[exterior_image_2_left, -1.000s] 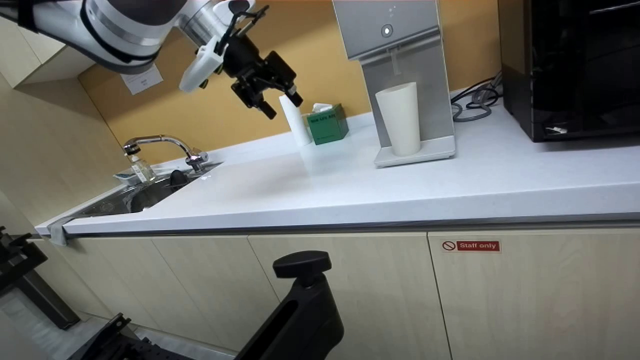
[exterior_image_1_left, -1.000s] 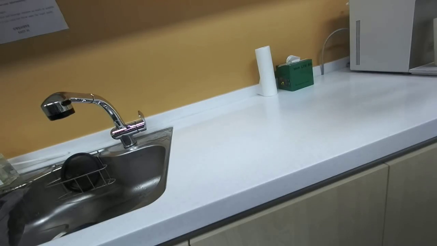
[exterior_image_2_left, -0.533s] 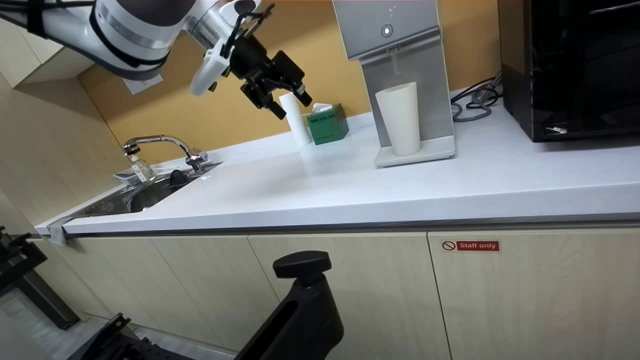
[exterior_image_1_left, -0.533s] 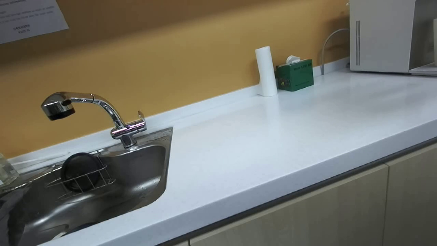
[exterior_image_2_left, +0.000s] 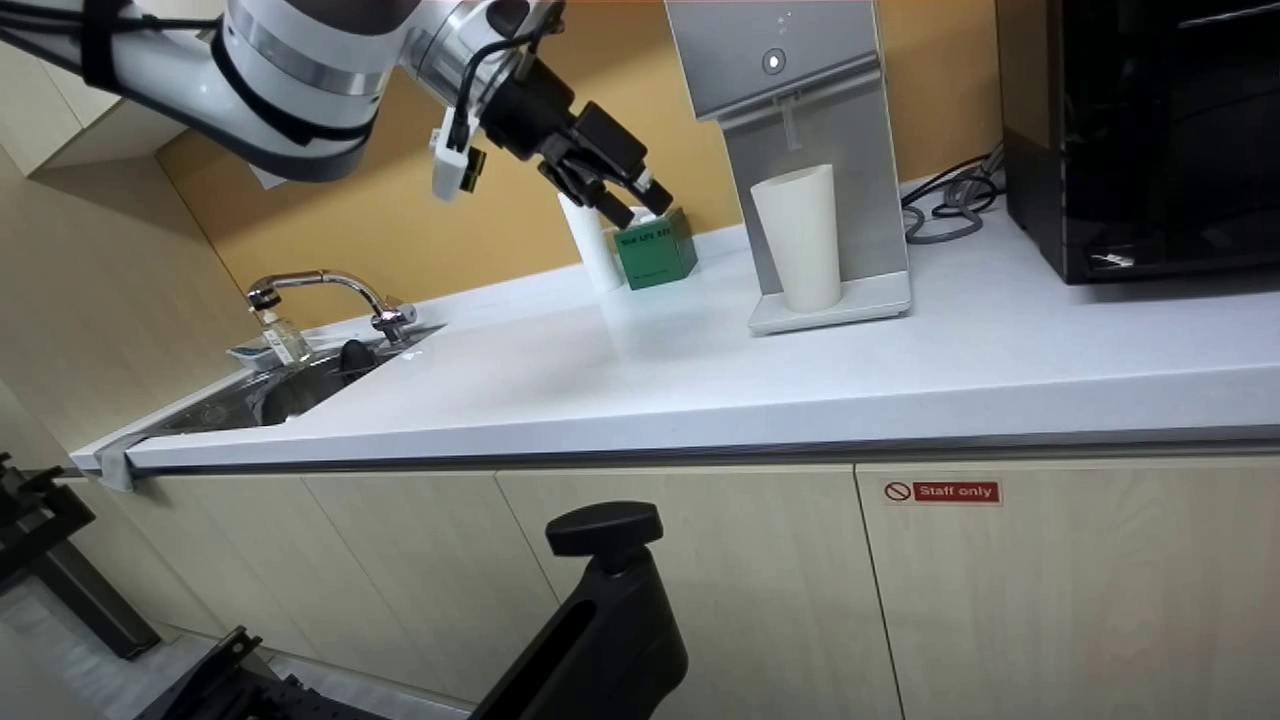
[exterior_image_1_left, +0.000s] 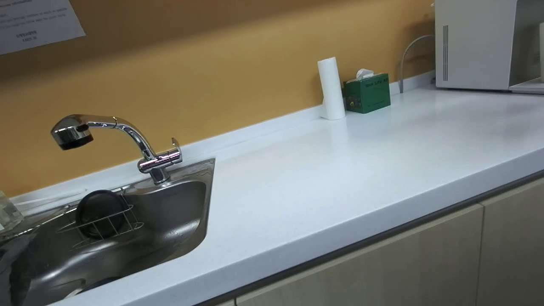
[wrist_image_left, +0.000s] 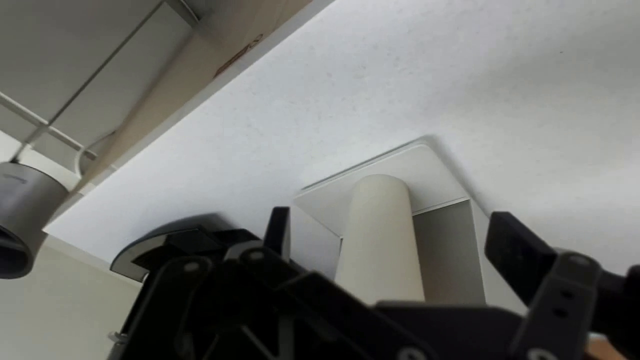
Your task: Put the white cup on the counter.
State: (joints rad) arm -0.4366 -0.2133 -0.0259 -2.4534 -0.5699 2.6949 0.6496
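The white cup (exterior_image_2_left: 803, 240) is plain and tapered. It stands upright on the base of a grey dispenser (exterior_image_2_left: 868, 190), under its spout. Only a sliver of the cup shows at the right edge in an exterior view (exterior_image_1_left: 542, 51). The white counter (exterior_image_2_left: 500, 375) also shows in an exterior view (exterior_image_1_left: 306, 182). My gripper (exterior_image_2_left: 638, 207) is open and empty, in the air left of the cup and above the counter, apart from both. In the wrist view, the cup (wrist_image_left: 381, 240) appears between the spread fingers (wrist_image_left: 390, 232), farther off; its upper part is hidden by the gripper.
A white paper roll (exterior_image_1_left: 332, 89) and a green tissue box (exterior_image_1_left: 368, 93) stand against the wall. A steel sink (exterior_image_1_left: 182, 208) with a chrome tap (exterior_image_1_left: 140, 138) lies at the left. A black appliance (exterior_image_2_left: 1150, 150) stands right of the dispenser. Cables (exterior_image_2_left: 960, 200) lie between them.
The arm and gripper have moved right toward the dispenser and the gripper has come slightly lower, with the wrist turning a little. The cup has not moved.
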